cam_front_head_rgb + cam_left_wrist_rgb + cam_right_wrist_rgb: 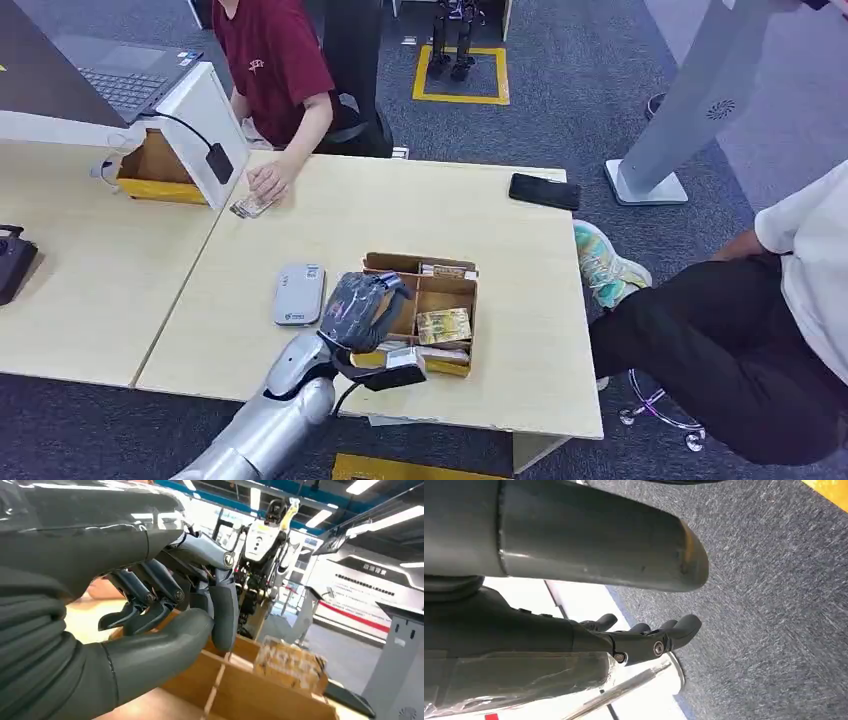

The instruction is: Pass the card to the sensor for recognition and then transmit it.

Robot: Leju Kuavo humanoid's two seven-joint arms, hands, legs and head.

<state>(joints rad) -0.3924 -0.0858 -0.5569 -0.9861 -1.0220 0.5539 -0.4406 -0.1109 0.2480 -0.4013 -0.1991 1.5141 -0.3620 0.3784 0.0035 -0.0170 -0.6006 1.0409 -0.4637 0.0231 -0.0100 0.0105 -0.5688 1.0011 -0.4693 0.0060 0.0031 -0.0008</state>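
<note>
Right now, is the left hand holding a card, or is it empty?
Empty, as far as shown. The left hand hovers over the cardboard box; in the wrist view its fingers are closed with no card between them.

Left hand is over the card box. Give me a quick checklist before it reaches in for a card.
1. Left hand above the box: ok.
2. Left hand holds nothing, fingers closed: open them first.
3. Cards present in a box compartment: ok.
4. Sensor uncovered on the table, beside the box: ok.
5. Person's hand away from the box: ok.
6. Right hand hanging over the floor, holding nothing: ok.
</note>
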